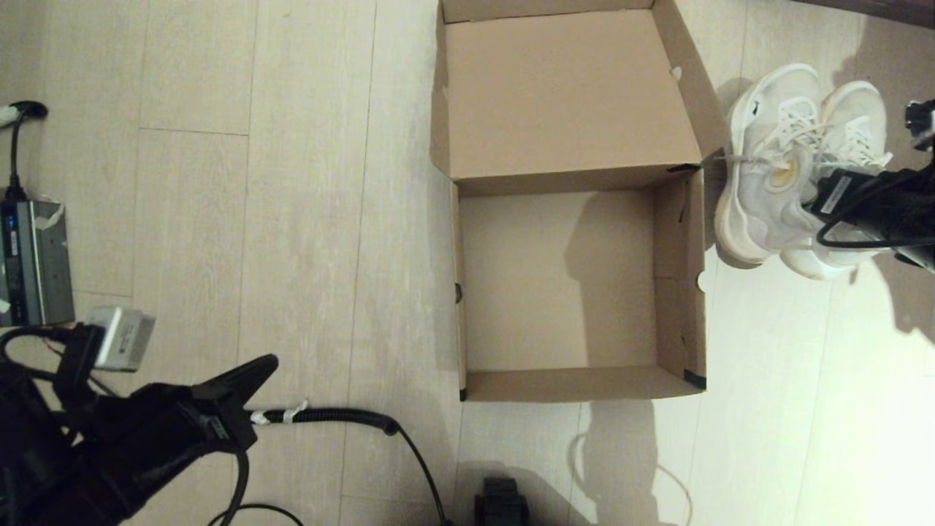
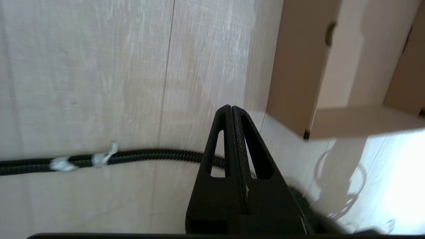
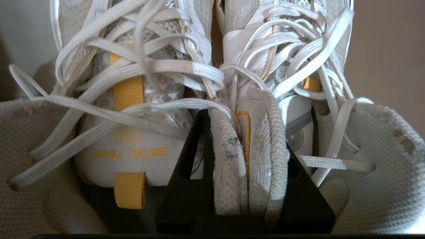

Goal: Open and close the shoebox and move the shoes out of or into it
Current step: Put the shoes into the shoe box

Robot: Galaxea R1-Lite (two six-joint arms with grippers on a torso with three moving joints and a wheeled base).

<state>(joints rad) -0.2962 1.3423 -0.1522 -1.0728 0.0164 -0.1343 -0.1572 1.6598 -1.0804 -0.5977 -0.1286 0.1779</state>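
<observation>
White mesh shoes [image 1: 774,175] stand on the floor just beside the right wall of the open, empty shoebox [image 1: 577,285], toes pointing away from the robot, their adjoining collars pinched in the right tool [image 3: 247,149], so the coming move runs leftward; the left tool [image 2: 232,111], pressed together, idles well apart.

you're looking at the shoebox [image 1: 577,285] sitting on the floor [image 1: 292,219] ahead of you, its lid [image 1: 566,91] lying folded back on the far side. the shoes [image 1: 792,168] are standing side by side, touching each other, just right of the box. the right gripper [image 3: 245,159] is pinching their two inner collars together. the left gripper [image 2: 232,132] is hanging near the floor, left of the box's near corner, with a cable [image 1: 329,416] lying beside it.
</observation>
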